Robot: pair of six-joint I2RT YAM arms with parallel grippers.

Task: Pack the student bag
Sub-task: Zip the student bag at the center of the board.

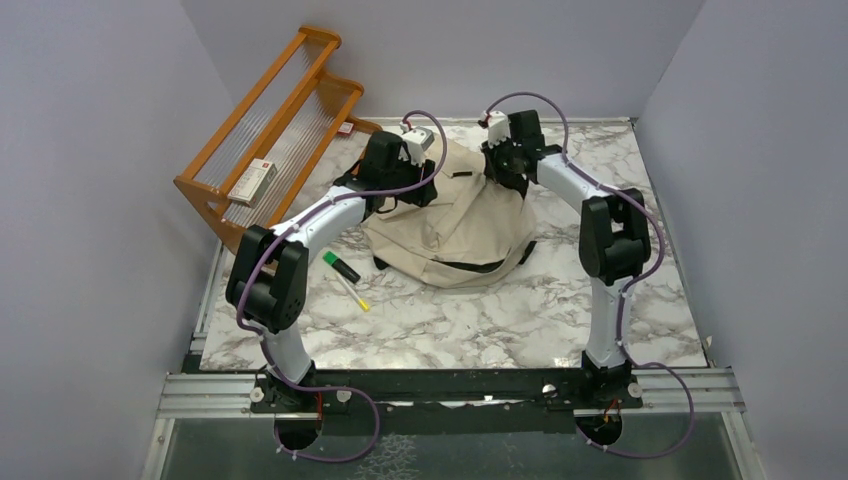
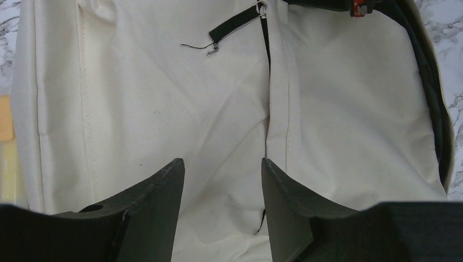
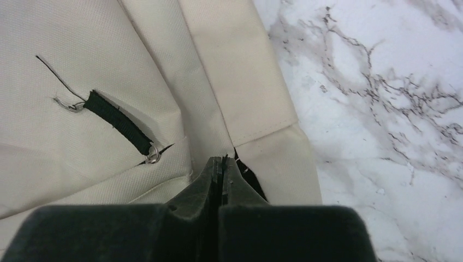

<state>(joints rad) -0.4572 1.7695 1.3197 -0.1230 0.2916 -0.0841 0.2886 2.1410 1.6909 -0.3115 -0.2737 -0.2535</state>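
Observation:
The student bag, beige canvas with black straps and zip lines, lies slumped in the middle of the marble table. My left gripper hangs over its left upper part. In the left wrist view it is open, with beige fabric between and below the jaws and nothing held. A black zip pull strap lies further ahead. My right gripper is at the bag's far right edge. In the right wrist view it is shut, pinching a thin dark bit of the bag's edge beside a dark gap.
A green marker and a thin yellow-tipped pen lie on the table left of the bag. A wooden rack stands at the back left with a small box on it. Grey walls close in both sides.

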